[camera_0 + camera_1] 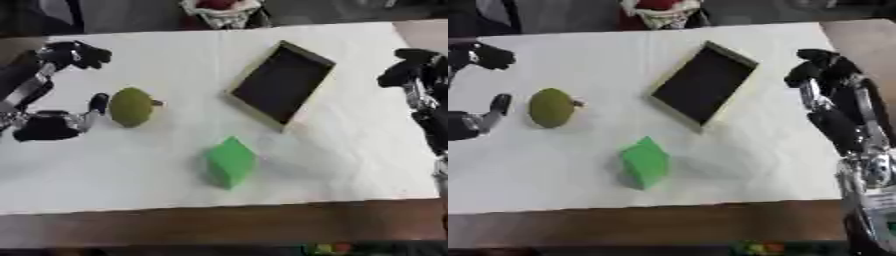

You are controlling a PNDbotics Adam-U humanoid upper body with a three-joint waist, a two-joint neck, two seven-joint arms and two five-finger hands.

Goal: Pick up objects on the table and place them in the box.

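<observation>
1. Left robot hand (54,125): spread open at the counter's (350,165) left edge, raised well above the table, short of the olive-green fruit (131,106); nothing is held.
2. Right robot hand (826,70): raised at the right edge, fingers curled, empty.
3. Box (282,82): shallow, dark inside, pale rim, lying askew right of centre and empty.
4. Green block (230,162): nearer the front edge, well apart from both robot hands.
5. Step in hand, as judged: grasping the fruit. It looks rounded and may roll, so fingers and thumb should close on opposite sides before lifting.
6. Hard to make out: the fruit's kind.
</observation>
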